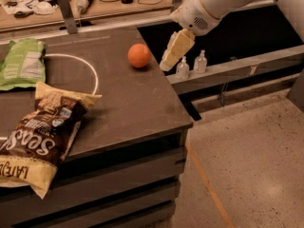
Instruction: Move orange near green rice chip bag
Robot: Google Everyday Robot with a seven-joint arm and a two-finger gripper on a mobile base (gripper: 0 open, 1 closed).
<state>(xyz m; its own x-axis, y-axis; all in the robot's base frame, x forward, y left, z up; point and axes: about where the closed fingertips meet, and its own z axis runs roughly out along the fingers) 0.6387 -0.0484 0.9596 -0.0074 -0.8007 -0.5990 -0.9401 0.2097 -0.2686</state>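
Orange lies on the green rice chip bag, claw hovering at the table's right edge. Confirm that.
Wrong. In the camera view the orange lies on the bare table, well right of the green rice chip bag. The claw does hover at the table's right edge.

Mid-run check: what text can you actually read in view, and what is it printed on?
"SEAS": large white letters on the brown-and-yellow chip bag.
"LATE": on that bag's yellow bottom band; the rest is cut off.
Green rice chip bag: the white panel's print is too blurred to read.
Two small bottles: nothing legible.
Orange and the gripper just right of it: no markings.
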